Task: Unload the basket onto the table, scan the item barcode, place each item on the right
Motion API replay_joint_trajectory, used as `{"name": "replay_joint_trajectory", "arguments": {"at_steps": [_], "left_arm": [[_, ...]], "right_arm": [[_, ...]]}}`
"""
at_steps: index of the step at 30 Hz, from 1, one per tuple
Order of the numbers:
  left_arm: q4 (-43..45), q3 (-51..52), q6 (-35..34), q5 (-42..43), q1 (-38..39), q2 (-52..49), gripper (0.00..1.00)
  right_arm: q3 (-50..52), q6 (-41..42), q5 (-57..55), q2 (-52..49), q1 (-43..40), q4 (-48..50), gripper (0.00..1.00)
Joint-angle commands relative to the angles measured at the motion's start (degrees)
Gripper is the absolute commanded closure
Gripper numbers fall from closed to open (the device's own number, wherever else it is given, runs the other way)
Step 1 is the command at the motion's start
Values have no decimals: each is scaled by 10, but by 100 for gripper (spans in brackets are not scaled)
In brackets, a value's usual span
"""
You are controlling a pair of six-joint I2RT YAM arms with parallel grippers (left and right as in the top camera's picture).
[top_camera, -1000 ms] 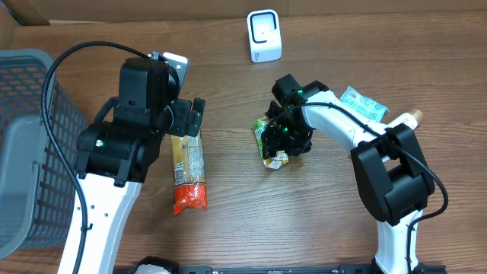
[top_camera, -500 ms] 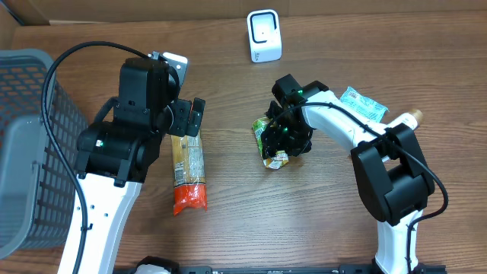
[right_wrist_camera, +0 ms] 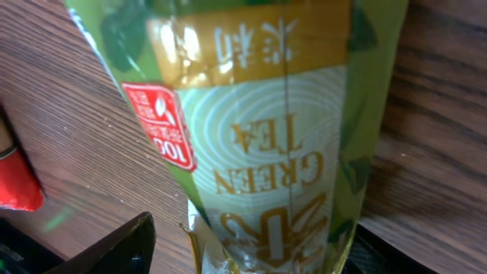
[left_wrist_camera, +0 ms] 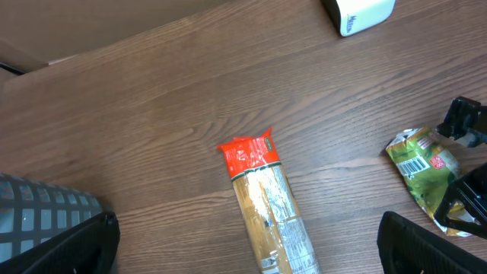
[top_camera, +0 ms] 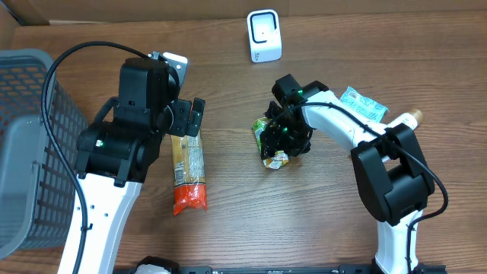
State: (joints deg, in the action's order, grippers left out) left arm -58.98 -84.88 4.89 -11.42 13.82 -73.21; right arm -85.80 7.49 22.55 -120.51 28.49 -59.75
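Presently, by descending size; positions are on the overhead clock face.

- **Grey mesh basket** (top_camera: 30, 152): at the 9 o'clock edge.
- **Left gripper** (top_camera: 188, 122): 10 o'clock of centre. Its jaws are spread fully and hold nothing, above the spaghetti packet (top_camera: 188, 171) lying at 8 o'clock.
- **Right gripper** (top_camera: 283, 137): just at 3 o'clock of centre. Its jaws straddle the green tea pouch; I cannot tell whether they pinch it or merely flank it.
- **Green tea pouch** (right_wrist_camera: 274, 152): lying on the table beneath that gripper. A barcode faces up in the left wrist view.
  - Handling: probably light and soft, with glossy, slippery film that crumples under pressure.
  - Hold: best taken across its narrow width near a sealed edge, leaving the barcode uncovered.
- **White barcode scanner** (top_camera: 264, 36): 12 o'clock, well apart from the pouch.
- **Change since the earlier frames:** none visible; both arms and all items sit as before.
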Motion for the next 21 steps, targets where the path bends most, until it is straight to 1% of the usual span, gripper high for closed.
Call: {"name": "replay_joint_trajectory", "arguments": {"at_steps": [1, 2, 4, 9, 12, 13, 16, 17, 18, 19, 21], "left_arm": [[0, -5, 9, -6, 1, -2, 0], [0, -5, 9, -6, 1, -2, 1], [0, -5, 9, -6, 1, -2, 1], [0, -5, 9, -6, 1, -2, 0], [0, -5, 9, -6, 1, -2, 0], [0, -5, 9, -6, 1, -2, 0], [0, -5, 9, -6, 1, -2, 0], [0, -5, 9, -6, 1, -2, 0], [0, -5, 9, -6, 1, -2, 0], [0, -5, 9, -6, 1, -2, 0], [0, -5, 9, -6, 1, -2, 0]], "right_arm": [[-2, 0, 12, -2, 0, 3, 28], [-2, 0, 12, -2, 0, 3, 30], [-2, 0, 12, -2, 0, 3, 33], [-2, 0, 15, -2, 0, 5, 35], [-2, 0, 22, -2, 0, 9, 41], [-2, 0, 22, -2, 0, 9, 44], [-1, 0, 22, -2, 0, 9, 60], [-1, 0, 22, -2, 0, 8, 67], [-1, 0, 22, -2, 0, 8, 80], [-1, 0, 22, -2, 0, 8, 83], [-1, 0, 22, -2, 0, 7, 84]]}}
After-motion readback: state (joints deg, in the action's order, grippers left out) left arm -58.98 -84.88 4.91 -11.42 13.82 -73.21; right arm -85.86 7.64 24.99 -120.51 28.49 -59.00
